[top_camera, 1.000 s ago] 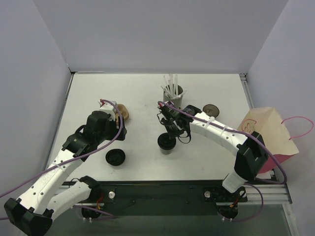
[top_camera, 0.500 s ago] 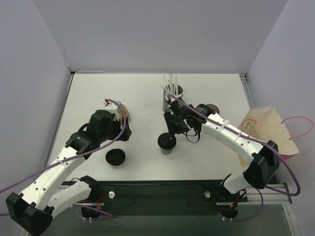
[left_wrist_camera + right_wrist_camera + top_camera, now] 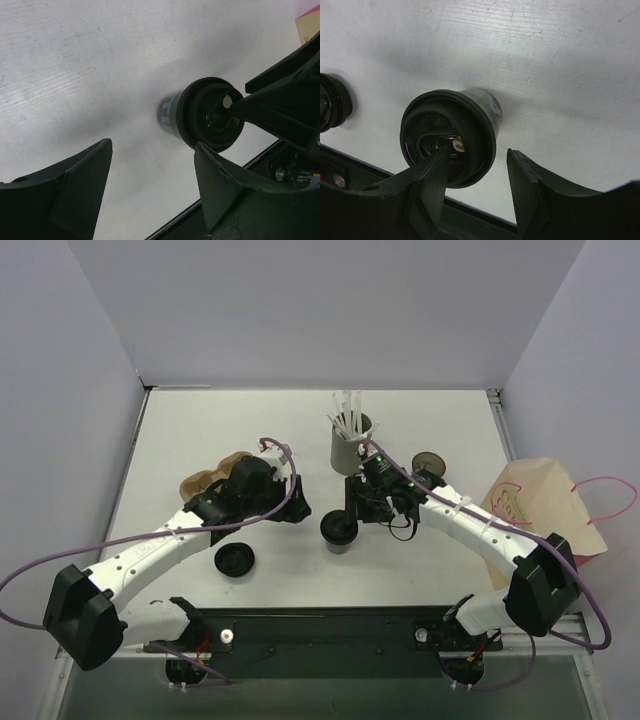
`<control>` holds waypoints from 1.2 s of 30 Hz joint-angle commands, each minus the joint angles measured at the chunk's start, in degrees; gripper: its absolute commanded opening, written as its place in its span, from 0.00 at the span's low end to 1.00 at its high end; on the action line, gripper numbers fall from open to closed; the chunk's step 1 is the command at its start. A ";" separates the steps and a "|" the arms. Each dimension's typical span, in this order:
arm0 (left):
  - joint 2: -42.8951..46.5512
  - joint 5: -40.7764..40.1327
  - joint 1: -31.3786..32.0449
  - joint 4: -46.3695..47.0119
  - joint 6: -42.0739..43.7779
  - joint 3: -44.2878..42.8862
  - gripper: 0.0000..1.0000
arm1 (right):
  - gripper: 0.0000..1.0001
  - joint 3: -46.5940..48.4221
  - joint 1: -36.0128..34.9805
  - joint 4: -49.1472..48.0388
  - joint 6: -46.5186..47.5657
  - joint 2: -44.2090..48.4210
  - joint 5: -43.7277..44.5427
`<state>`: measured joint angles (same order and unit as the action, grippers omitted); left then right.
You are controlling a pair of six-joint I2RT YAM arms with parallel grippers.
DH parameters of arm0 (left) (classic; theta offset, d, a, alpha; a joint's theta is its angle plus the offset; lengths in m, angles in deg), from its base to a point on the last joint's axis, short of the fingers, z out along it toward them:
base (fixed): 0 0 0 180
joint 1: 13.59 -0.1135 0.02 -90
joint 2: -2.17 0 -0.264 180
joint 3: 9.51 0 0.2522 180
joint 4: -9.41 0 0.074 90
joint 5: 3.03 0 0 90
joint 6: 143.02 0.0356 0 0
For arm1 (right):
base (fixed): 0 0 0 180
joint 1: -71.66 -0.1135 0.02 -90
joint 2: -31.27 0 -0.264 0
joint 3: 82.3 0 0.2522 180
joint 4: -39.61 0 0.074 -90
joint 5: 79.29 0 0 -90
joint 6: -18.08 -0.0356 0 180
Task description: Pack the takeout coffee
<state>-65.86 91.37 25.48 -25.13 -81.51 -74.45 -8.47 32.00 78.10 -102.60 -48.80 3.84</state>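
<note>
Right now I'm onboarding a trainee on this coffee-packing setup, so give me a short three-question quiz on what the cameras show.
1. True or false: the left gripper is shut on the takeout coffee.
2. In the top view, where does the paper bag sit? A) far left B) far right C) between the arm bases
3. Which gripper is nearer the straw holder?
Key: 1. False: its jaws stand open, apart from the coffee. 2. B. 3. The right gripper.
</note>
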 commanded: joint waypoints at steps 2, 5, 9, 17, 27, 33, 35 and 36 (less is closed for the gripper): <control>-2.54 2.36 0.74 11.45 -4.11 1.34 0.76 | 0.50 -3.02 1.51 -4.87 -4.12 3.34 -2.18; -3.42 2.89 1.01 14.00 -4.82 2.92 0.76 | 0.48 -5.66 1.43 -6.18 -4.48 3.96 -2.97; -4.48 3.50 1.27 16.38 -5.17 4.68 0.76 | 0.43 -8.56 1.43 -8.03 -3.78 4.13 -3.76; -7.47 5.88 2.06 19.72 -5.44 6.79 0.74 | 0.34 -11.73 1.51 -11.11 -1.67 4.57 -5.25; -8.79 7.11 2.42 24.72 -7.80 11.27 0.66 | 0.32 -13.84 1.51 -13.04 -1.40 4.05 -4.99; -9.14 7.73 2.59 27.63 -9.74 14.61 0.63 | 0.31 -16.04 1.51 -14.88 -1.84 4.40 -4.47; -8.96 7.29 2.68 28.33 -10.27 15.84 0.61 | 0.31 -16.22 1.51 -15.15 -1.76 4.57 -4.29; -8.88 6.42 2.68 28.51 -10.62 16.37 0.60 | 0.30 -16.56 1.51 -15.24 -1.67 4.66 -4.20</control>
<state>-74.03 97.74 27.47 0.62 -90.65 -60.48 -22.19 33.75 60.59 -104.94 -43.69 -1.80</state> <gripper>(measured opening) 0.620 0.313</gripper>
